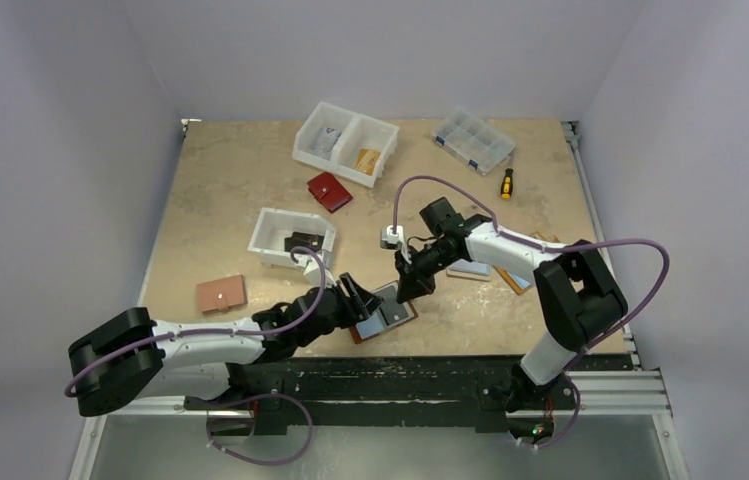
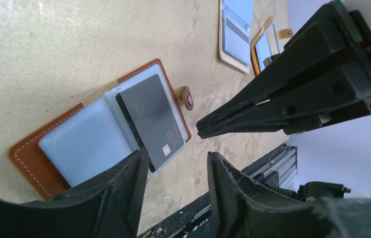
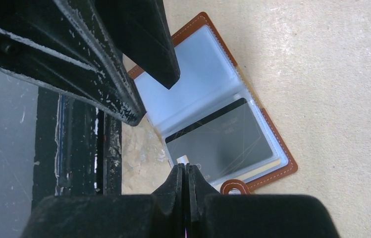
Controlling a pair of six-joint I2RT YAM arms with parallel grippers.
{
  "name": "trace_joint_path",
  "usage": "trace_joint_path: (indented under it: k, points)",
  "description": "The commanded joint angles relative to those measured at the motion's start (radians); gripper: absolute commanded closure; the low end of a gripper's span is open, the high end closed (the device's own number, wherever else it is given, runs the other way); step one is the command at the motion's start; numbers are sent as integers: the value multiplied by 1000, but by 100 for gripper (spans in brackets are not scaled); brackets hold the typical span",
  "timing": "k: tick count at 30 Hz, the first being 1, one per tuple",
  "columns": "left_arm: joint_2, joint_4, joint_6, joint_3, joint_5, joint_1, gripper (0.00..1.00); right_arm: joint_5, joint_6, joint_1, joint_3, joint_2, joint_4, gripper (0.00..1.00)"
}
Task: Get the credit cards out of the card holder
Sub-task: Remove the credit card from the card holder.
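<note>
Left gripper (image 2: 177, 171) spread wide over the near edge of the card holder (image 2: 27, 158), nothing between its fingers; whether it presses down, I can't tell. The holder lies open and flat on the table (image 2: 49, 49) close to the front edge, pale sleeves up. One dark credit card (image 2: 151, 119) sits in the sleeve on the snap tab (image 2: 187, 97) side. Right gripper (image 2: 200, 129) pinched tight, tips by that card's corner, nothing visibly caught.
</note>
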Motion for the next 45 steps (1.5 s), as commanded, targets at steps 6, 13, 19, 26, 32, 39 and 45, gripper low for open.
trace_joint_path:
  k: [6, 13, 19, 26, 32, 39, 45]
  points:
    - [-22, 72, -76, -35, -91, -4, 64, 121, 117, 28, -9, -17, 121, 100]
    - [17, 81, -79, -19, -91, -4, 77, 196, 152, 58, -7, 0, 139, 100]
    - [82, 72, -70, 17, -97, -4, 79, 283, 158, 61, -6, 17, 143, 100]
    - [189, 90, -58, 70, -67, 0, 79, 330, 162, 72, -8, 36, 143, 100]
    - [251, 77, -55, 114, -30, 7, 78, 347, 166, 86, -8, 49, 151, 100]
    - [256, 9, -79, 124, -42, 7, 74, 365, 167, 92, -10, 56, 152, 100]
    - [254, -66, -82, 150, -53, 7, 62, 370, 169, 97, -8, 67, 151, 100]
